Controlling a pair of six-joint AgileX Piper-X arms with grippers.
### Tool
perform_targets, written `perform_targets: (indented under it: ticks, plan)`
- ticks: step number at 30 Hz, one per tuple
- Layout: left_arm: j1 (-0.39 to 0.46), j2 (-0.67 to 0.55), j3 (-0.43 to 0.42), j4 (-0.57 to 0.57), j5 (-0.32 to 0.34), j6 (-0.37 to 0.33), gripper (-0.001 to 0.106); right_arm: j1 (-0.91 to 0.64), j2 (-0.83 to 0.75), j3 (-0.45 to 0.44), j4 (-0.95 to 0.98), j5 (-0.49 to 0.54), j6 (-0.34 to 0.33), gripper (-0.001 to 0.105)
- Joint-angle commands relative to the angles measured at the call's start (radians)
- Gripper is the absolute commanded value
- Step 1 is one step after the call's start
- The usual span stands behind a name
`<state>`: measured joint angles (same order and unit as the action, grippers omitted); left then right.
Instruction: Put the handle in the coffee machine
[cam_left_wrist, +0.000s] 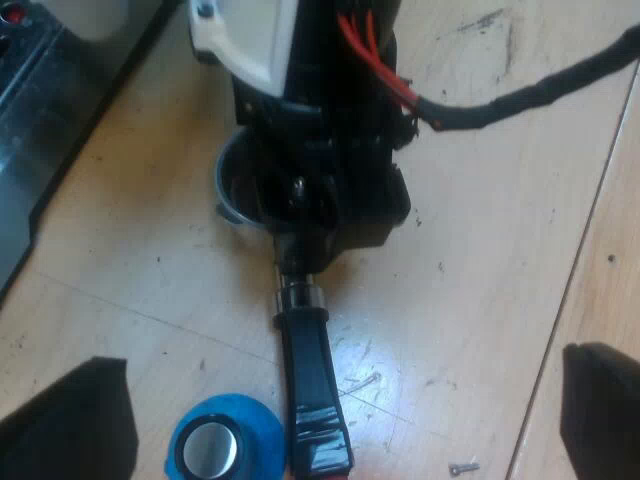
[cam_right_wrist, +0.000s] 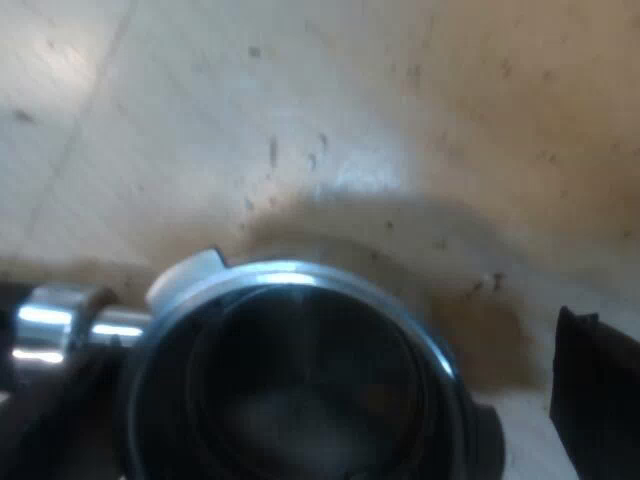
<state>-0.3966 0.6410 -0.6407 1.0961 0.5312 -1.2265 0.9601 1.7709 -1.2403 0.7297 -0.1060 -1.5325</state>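
The metal holder (cam_left_wrist: 308, 360) lies flat on the wooden table, its dark handle pointing toward my left gripper (cam_left_wrist: 335, 415). That gripper hovers above the handle's end with its fingers (cam_left_wrist: 70, 425) spread wide and nothing between them. My right gripper (cam_left_wrist: 320, 200) is low over the holder's round basket (cam_left_wrist: 230, 180), covering most of it. In the right wrist view the basket's rim (cam_right_wrist: 290, 275) is very close, with its chrome neck (cam_right_wrist: 60, 320) to one side. My right gripper (cam_right_wrist: 315, 410) straddles the basket, open, and one finger (cam_right_wrist: 595, 400) stands apart from the rim.
A blue tamper (cam_left_wrist: 222, 445) with a silvery top stands on the table close beside the handle. The espresso machine's dark base (cam_left_wrist: 40, 110) is a short way beyond the basket. A small screw (cam_left_wrist: 462, 467) lies on the wooden table (cam_left_wrist: 480, 300).
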Motion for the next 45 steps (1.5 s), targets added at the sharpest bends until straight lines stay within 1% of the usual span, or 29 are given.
perform_targets:
  ticks: [1, 23, 26, 27, 28, 29, 30, 31, 32, 33, 34, 37, 41, 45]
  plan:
    - [-0.004, 0.003, 0.004, -0.003, 0.013, -0.013, 0.088, -0.002, 0.009, -0.007, 0.008, -0.011, -0.014, 0.086]
    - [-0.004, 0.003, 0.006, -0.003, 0.013, -0.009, 0.088, -0.002, 0.024, -0.007, 0.008, -0.004, -0.042, 0.086]
    - [-0.004, 0.003, 0.006, -0.003, 0.013, -0.009, 0.088, -0.002, 0.024, -0.007, 0.008, -0.004, -0.042, 0.073]
    - [-0.004, 0.003, 0.006, -0.003, 0.013, -0.009, 0.088, -0.002, 0.024, -0.007, 0.008, -0.004, -0.042, 0.066]
    - [-0.004, 0.003, 0.006, -0.003, 0.013, -0.005, 0.088, -0.002, 0.024, -0.007, 0.008, -0.004, -0.04, 0.057]
    - [-0.004, 0.003, 0.006, -0.003, 0.013, -0.002, 0.088, -0.002, 0.024, -0.007, 0.008, -0.006, -0.039, 0.055]
    - [-0.004, 0.003, 0.006, -0.003, 0.013, -0.002, 0.088, -0.002, 0.024, -0.007, 0.008, -0.007, -0.035, 0.048]
    - [-0.004, 0.003, 0.006, -0.003, 0.013, -0.003, 0.088, -0.002, 0.024, -0.007, 0.008, -0.011, -0.035, 0.035]
    - [-0.004, 0.003, 0.006, -0.003, 0.013, -0.003, 0.088, -0.002, 0.024, -0.007, 0.008, -0.012, -0.035, 0.025]
    - [-0.004, 0.003, 0.006, -0.003, 0.013, -0.003, 0.088, 0.0, 0.024, -0.007, 0.008, -0.012, -0.035, 0.011]
    - [-0.004, 0.003, 0.006, -0.003, 0.013, -0.003, 0.088, 0.0, 0.02, -0.007, 0.008, -0.012, -0.033, 0.0]
    - [-0.004, 0.003, 0.006, -0.003, 0.013, -0.003, 0.088, 0.0, 0.009, -0.007, 0.011, -0.012, -0.012, 0.0]
    - [-0.004, 0.003, 0.006, -0.003, 0.013, -0.003, 0.088, 0.0, -0.013, -0.007, 0.019, -0.012, -0.009, 0.0]
    - [-0.004, 0.003, 0.006, -0.02, 0.013, -0.003, 0.088, -0.001, -0.073, -0.007, 0.079, -0.003, 0.026, 0.0]
